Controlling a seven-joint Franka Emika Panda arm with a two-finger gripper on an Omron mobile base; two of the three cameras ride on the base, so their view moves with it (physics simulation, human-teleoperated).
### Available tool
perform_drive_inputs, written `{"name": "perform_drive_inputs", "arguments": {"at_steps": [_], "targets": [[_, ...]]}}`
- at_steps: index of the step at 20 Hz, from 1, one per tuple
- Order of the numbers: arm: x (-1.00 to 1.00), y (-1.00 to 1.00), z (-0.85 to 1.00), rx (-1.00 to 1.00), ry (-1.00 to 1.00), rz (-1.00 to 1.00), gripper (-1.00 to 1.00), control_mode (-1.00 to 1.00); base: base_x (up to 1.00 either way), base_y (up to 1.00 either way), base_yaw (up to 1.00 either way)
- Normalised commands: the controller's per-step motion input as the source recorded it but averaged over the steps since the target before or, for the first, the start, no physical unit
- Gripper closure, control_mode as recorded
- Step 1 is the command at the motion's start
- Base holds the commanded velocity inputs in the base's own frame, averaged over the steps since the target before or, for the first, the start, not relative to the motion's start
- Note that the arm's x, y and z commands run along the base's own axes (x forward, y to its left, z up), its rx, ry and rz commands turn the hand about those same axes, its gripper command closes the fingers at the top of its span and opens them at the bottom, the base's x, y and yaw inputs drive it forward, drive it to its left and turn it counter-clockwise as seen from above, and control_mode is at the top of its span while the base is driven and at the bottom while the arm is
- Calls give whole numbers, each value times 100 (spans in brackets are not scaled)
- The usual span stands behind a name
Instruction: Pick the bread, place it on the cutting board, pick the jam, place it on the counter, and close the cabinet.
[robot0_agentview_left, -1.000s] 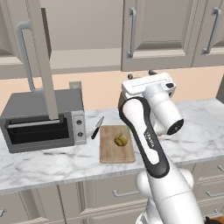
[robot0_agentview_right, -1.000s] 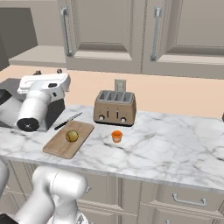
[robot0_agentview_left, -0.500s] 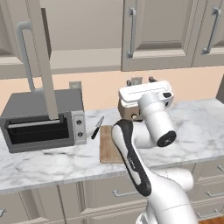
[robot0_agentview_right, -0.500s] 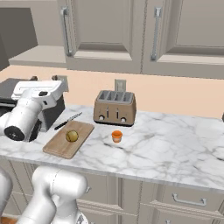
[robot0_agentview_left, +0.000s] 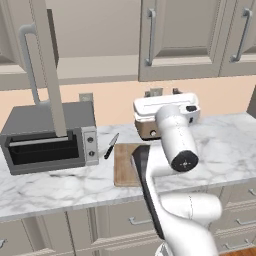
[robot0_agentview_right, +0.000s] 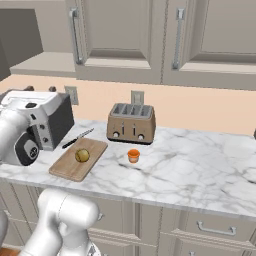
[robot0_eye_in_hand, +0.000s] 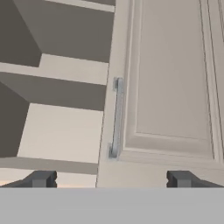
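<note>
The bread lies on the wooden cutting board, which in the left base view peeks out beside my arm as the cutting board. On the marble counter, right of the board, stands the orange jam. The cabinet is open, its bare shelves showing, and its door swings out above the toaster oven. My gripper is open with nothing between its fingertips. It faces a closed door's bar handle, well short of it. My hand hovers above the counter.
A toaster stands at the wall behind the jam. A toaster oven sits on the left under the open door, with a knife between it and the board. Closed upper cabinets run along the wall.
My forearm has swung down and my hand has drifted slightly left, staying in front of the upper cabinets. Bread, jam and cabinet door have not moved.
</note>
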Motion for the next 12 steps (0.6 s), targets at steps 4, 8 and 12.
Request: {"name": "perform_drive_inputs", "arguments": {"at_steps": [4, 8, 12], "targets": [[-64, 13, 29, 0, 12, -10, -100, -100, 0, 0, 0], [-62, 14, 20, 0, 11, -9, -100, -100, 0, 0, 0], [-47, 26, 3, -1, 4, -2, -100, -100, 0, 0, 0]]}}
